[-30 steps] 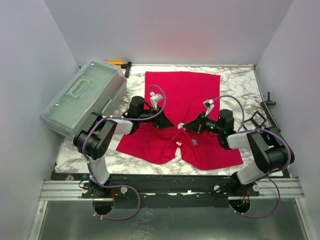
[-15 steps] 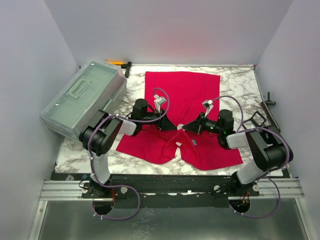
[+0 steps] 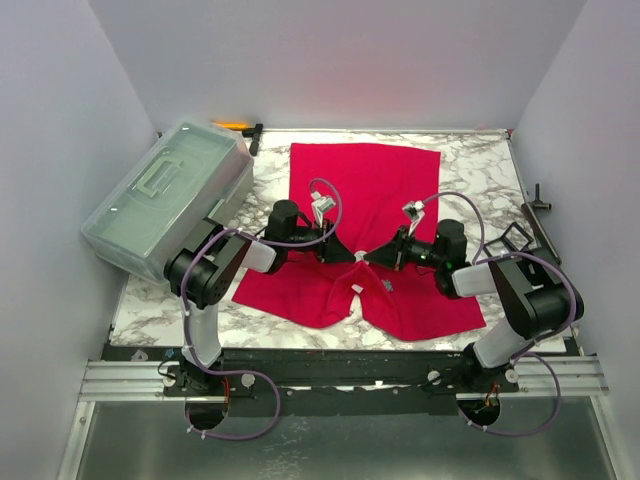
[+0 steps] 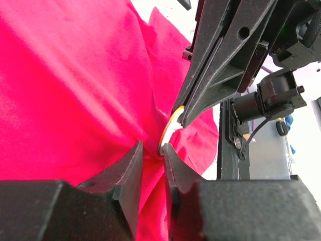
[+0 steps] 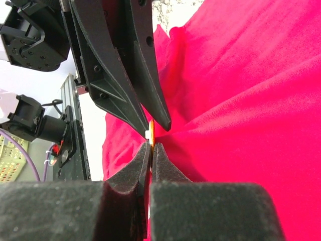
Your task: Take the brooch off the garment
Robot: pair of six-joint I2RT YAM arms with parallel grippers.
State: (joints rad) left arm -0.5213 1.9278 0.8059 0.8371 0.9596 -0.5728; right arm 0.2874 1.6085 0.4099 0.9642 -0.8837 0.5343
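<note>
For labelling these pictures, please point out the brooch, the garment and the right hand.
brooch (image 4: 168, 131), left wrist view, its curved gold edge.
garment (image 4: 70, 80), left wrist view, flat red cloth.
right hand (image 5: 151, 146), right wrist view, between its fingertips.

brooch (image 4: 169, 131) nearly edge-on: its white side and gold rim show between right gripper (image 5: 150, 146) tips and a garment (image 4: 75, 90) fold; small but visible from the top camera; can't tell if left gripper (image 4: 153, 150) touches it
</note>
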